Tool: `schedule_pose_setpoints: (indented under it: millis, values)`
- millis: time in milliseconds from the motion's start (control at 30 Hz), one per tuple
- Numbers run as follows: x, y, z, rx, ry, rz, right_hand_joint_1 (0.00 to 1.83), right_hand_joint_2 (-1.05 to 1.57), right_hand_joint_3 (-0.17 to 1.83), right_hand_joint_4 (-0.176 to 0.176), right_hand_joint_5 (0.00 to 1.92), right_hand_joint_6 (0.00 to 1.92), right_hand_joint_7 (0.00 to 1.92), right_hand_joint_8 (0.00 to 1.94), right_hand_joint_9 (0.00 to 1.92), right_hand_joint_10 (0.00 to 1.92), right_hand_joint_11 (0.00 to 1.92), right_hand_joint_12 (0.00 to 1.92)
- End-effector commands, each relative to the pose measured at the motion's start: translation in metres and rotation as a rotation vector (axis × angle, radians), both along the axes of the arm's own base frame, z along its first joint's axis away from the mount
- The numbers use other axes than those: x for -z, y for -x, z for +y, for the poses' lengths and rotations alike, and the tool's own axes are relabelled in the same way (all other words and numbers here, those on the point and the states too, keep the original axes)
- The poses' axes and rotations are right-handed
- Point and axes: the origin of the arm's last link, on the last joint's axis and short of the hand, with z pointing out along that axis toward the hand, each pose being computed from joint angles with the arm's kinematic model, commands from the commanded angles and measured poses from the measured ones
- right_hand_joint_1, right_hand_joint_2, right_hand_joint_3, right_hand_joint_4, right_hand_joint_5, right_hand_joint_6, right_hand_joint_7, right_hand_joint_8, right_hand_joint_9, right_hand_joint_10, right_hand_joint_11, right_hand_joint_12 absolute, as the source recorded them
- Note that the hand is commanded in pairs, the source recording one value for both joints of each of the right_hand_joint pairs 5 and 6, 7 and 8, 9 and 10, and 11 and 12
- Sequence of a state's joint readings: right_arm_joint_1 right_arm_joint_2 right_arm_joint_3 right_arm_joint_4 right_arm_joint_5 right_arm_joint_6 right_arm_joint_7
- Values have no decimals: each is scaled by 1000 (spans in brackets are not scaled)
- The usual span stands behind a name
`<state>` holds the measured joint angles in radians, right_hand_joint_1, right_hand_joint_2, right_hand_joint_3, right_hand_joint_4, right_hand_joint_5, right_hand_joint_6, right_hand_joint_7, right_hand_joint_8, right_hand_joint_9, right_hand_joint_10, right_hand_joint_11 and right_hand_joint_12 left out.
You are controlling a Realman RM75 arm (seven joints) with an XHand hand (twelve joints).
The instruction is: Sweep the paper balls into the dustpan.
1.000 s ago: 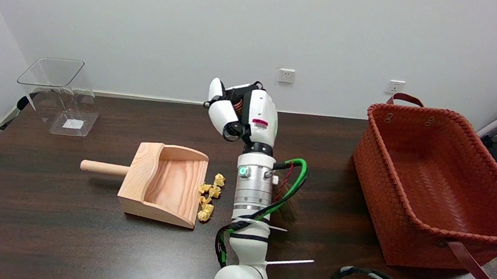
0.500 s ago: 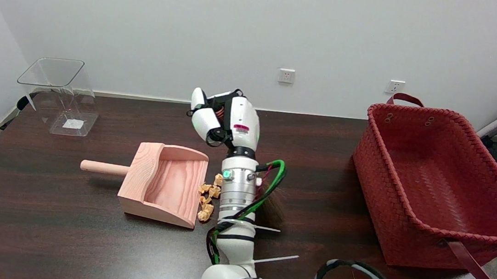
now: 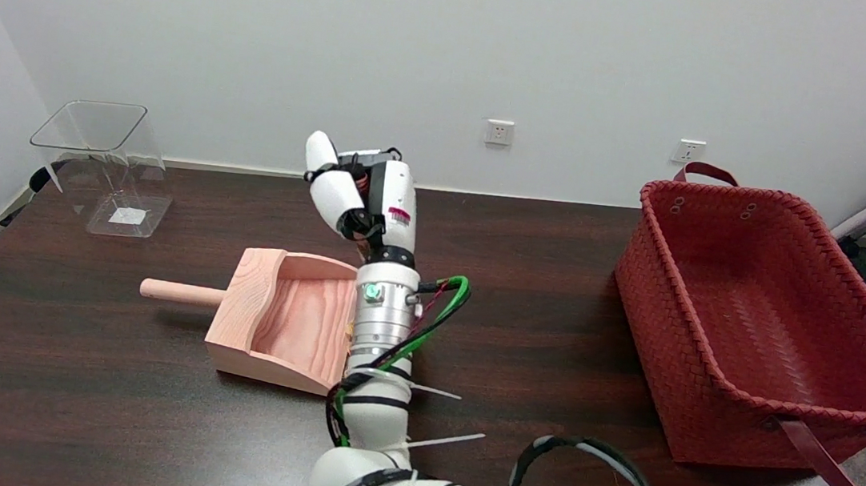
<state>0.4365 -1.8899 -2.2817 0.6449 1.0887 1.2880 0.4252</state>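
Right hand [image 3: 361, 195] sits just above the wooden dustpan's [image 3: 280, 319] open right edge, fingers curled but can't tell what it's gripping, and the arm hides the paper balls.

The pale wooden dustpan [image 3: 284, 316] with a round peg handle lies on the dark wood-grain table [image 3: 63, 389], its handle pointing left and its open mouth facing right. The white robot arm [image 3: 381, 334] crosses that open mouth, so any paper balls there are hidden. The black-and-white right hand [image 3: 361, 195] is above and behind the dustpan's right rear corner. The clear plastic bin [image 3: 107, 164] stands behind the dustpan to its left. The red woven basket [image 3: 762, 326] sits well apart to the dustpan's right.
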Motion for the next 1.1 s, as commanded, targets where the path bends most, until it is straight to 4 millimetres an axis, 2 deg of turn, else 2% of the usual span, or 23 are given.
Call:
schedule_pose_setpoints:
  millis: [33,267,633,767,967,1000,1033,1067,1100]
  values:
    - [15,-29,-8,-162,-38,-414,667,1571,111,0,1920,1920,1920,1920,1920,1920,1920,1920]
    - [12,-30,-3,-231,-31,-479,640,1571,69,0,1920,1920,1920,1920,1920,1920,1920,1920]
    - [5,-51,-3,-343,-4,-486,626,1571,25,0,1920,1920,1920,1920,1920,1920,1920,1920]
    - [3,-52,-1,-340,9,-391,630,1571,13,0,1920,1920,1920,1920,1920,1920,1920,1920]
    - [0,-47,7,-229,39,-202,687,1571,-87,0,1920,1920,1920,1920,1920,1920,1920,1920]
    - [40,-101,36,-406,-49,-348,692,1571,-87,0,1920,1920,1920,1920,1920,1920,1920,1920]
    - [7,-52,14,-218,29,-185,697,1571,-85,0,1920,1920,1920,1920,1920,1920,1920,1920]
    - [-1,-39,13,-157,44,-132,702,1571,-84,0,1920,1920,1920,1920,1920,1920,1920,1920]
    - [-1,-38,13,-145,44,-115,718,1571,-82,0,1920,1920,1920,1920,1920,1920,1920,1920]
